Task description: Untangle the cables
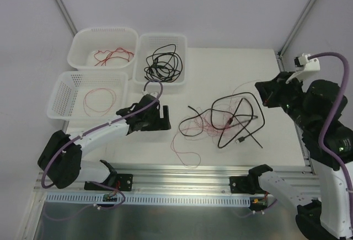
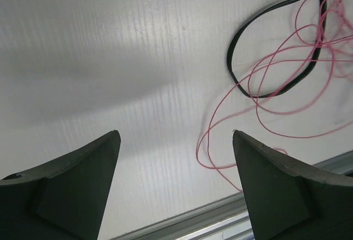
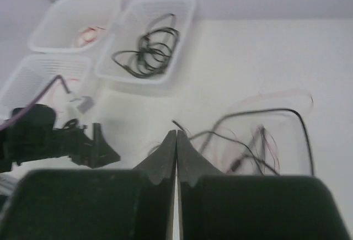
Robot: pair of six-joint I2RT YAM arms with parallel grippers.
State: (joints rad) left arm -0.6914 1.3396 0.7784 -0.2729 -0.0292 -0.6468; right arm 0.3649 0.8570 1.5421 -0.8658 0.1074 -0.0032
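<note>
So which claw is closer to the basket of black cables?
Left. The left claw is just in front of the basket; the right claw is off beyond the tangled pile.

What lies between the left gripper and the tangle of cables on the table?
Only a bare strip of table, as the top external view shows; the open left gripper sits just left of the cables.

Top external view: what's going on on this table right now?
Two robot arms are sorting a tangle of black cables and thin red wires lying mid-table. Neither holds anything: the left end effector hovers open just left of the pile, the right end effector is shut and empty to its right. Three white plastic baskets already hold loose red wires and a black cable bundle.
</note>
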